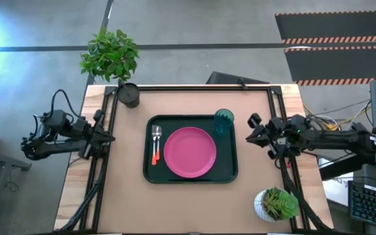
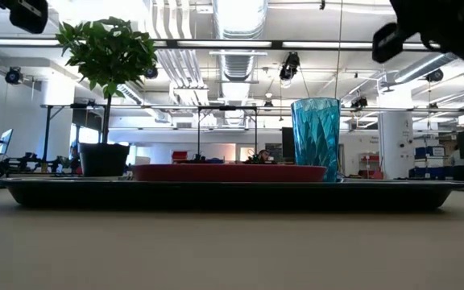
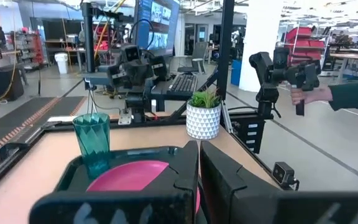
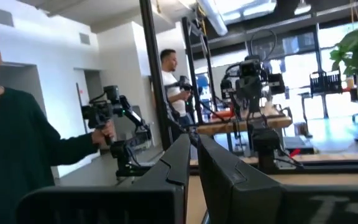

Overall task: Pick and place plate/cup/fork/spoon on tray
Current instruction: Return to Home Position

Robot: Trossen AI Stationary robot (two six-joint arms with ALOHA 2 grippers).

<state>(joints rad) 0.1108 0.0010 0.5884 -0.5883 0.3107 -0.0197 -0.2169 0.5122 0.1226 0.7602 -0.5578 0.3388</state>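
The dark tray lies in the middle of the table. On it rest the pink plate, the teal cup upright in the tray's far right corner, and the orange-handled fork and spoon side by side along its left end; which of the two is which I cannot tell. The low view shows the cup standing behind the plate. My left gripper is shut, off the tray's left end, pointing level at it. My right gripper is shut, off the tray's right end near the cup.
A dark pot with a leafy plant stands at the table's far left corner. A white patterned pot with a plant stands near the right front. Black frame rails run along both table sides. A person stands beyond the table's left side.
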